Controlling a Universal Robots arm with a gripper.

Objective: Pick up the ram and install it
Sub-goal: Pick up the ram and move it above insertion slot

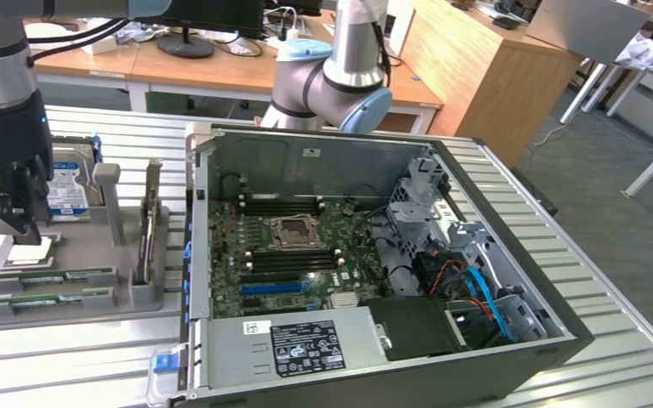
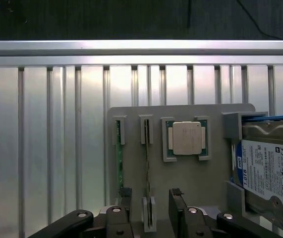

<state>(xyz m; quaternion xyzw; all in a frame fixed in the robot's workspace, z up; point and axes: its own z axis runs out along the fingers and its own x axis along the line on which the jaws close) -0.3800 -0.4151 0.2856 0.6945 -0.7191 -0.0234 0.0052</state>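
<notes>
Hard drive (image 2: pixel 267 171) cut by frame edge, ram (image 2: pixel 146 166) ends hidden in tray (image 2: pixel 191 183) slots; power-supply label (image 1: pixel 307 347) unreadable

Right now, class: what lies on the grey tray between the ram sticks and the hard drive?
The square silver CPU chip, in its own recess, touching neither the ram sticks nor the hard drive; the wrist view shows it.

Exterior: high oblique over table (image 1: pixel 77 361). Wrist: close, straight down. Shared: gray holder (image 1: pixel 71 313) (image 2: pixel 191 183).

Slatted aluminium table (image 1: pixel 77 357), wooden desks (image 1: pixel 190 72) behind, tall wooden cabinet (image 1: pixel 474 68), grey carpet floor (image 1: pixel 633 246)
</notes>
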